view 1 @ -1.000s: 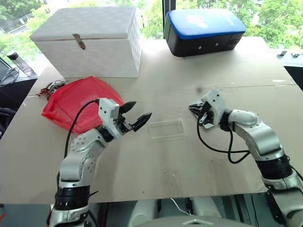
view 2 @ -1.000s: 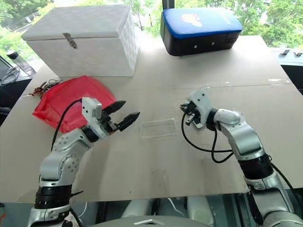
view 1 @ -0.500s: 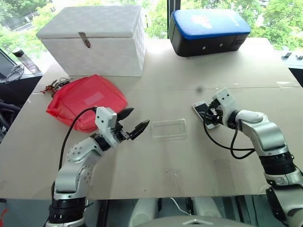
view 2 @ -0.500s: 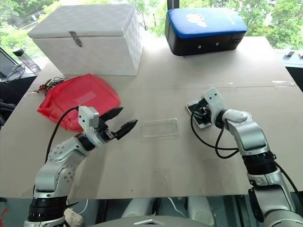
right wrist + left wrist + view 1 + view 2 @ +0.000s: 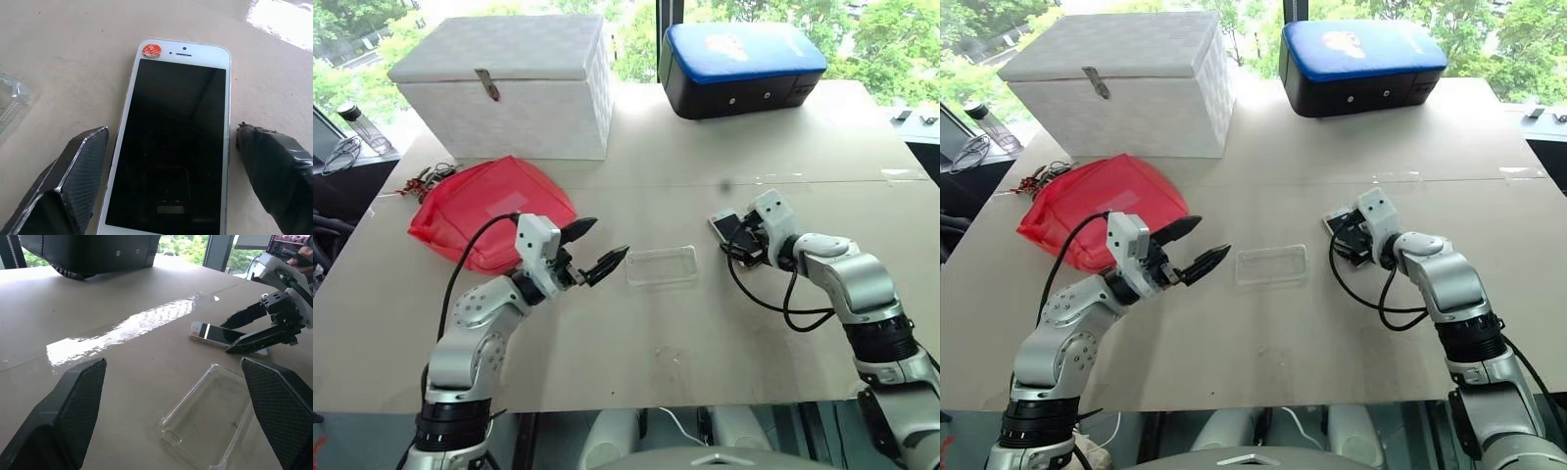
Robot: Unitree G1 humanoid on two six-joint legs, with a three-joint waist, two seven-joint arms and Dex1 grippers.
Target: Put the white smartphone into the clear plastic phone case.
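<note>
Straddling the white smartphone (image 5: 173,142) with its fingers spread wide, the right tool (image 5: 745,242) looks set to pinch its long edges; nothing is gripped. The phone lies screen-up on the desk (image 5: 705,323), earpiece end pointing away from the robot. The left tool (image 5: 599,247) hovers open and empty beside the clear plastic phone case (image 5: 661,265), which lies crosswise.

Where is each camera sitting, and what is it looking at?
Left eye and right eye views: on the head, looking down at the table; both arms show.
Left wrist view: on the left arm, facing the clear plastic phone case between its own open fingers.
Right wrist view: on the right arm, looking at the white smartphone between its spread fingers.
Shared: both wrist views show the smartphone; the left wrist view also catches the right hand.
</note>
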